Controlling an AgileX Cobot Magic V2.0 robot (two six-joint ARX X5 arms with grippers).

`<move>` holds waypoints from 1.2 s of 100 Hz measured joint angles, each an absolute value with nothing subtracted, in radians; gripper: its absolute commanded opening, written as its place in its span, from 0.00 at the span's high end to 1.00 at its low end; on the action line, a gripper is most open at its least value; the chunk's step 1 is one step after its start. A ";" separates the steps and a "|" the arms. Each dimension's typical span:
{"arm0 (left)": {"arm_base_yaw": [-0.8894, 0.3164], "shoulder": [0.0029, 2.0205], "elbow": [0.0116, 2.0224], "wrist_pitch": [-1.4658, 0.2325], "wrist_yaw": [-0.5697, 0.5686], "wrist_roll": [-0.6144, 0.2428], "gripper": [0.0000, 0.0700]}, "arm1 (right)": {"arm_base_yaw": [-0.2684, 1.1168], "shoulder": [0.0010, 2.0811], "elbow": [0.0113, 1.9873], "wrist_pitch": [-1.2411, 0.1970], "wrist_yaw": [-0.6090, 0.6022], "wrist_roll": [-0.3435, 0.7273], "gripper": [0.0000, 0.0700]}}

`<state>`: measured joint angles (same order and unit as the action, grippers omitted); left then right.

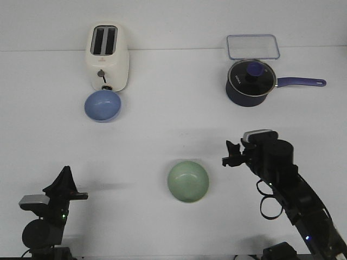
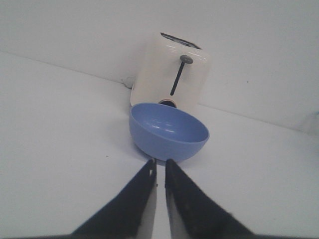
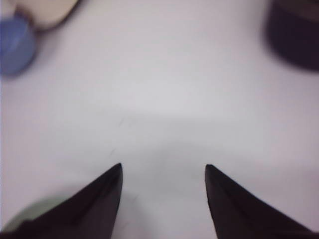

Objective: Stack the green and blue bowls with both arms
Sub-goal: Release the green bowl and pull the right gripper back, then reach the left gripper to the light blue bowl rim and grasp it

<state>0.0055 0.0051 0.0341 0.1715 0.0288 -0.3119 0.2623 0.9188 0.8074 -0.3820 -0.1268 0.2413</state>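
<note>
Neither bowl is lifted yet: the blue bowl (image 1: pixel 103 105) sits against the toaster (image 1: pixel 107 57), the green bowl (image 1: pixel 187 181) mid-counter, where the released right end effector (image 1: pixel 232 154) nears it while the left end effector (image 1: pixel 65 184), nearly clenched and empty, waits.

- Two bowls: one blue bowl (image 1: pixel 102 105) touching the front of the toaster (image 1: pixel 107 57), one green bowl (image 1: pixel 188 181) well apart from it.
- One toaster.
- One saucepan (image 1: pixel 250 82) with lid.
- One clear container (image 1: pixel 253 46).
- Two grippers: left gripper (image 1: pixel 63 181), right gripper (image 1: pixel 232 153).
</note>
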 measured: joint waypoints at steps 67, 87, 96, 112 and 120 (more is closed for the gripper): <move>0.006 0.614 0.496 -0.023 0.055 -0.511 0.96 | 0.176 0.617 0.481 -0.180 -0.121 0.229 0.52; 0.006 1.008 0.703 -0.001 0.057 -0.470 0.25 | 0.176 0.618 0.480 -0.181 -0.128 0.215 0.52; 0.006 1.146 0.783 0.030 0.057 -0.461 0.22 | 0.176 0.618 0.480 -0.181 -0.129 0.213 0.52; 0.006 1.359 0.910 0.075 0.057 -0.454 0.22 | 0.176 0.618 0.480 -0.187 -0.129 0.213 0.52; 0.006 1.460 0.968 0.086 0.058 -0.452 0.22 | 0.176 0.618 0.480 -0.197 -0.129 0.213 0.52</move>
<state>0.0063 1.4601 0.9676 0.0860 0.0578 -0.4519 0.1757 0.6178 0.4805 -0.1970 -0.1287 0.2131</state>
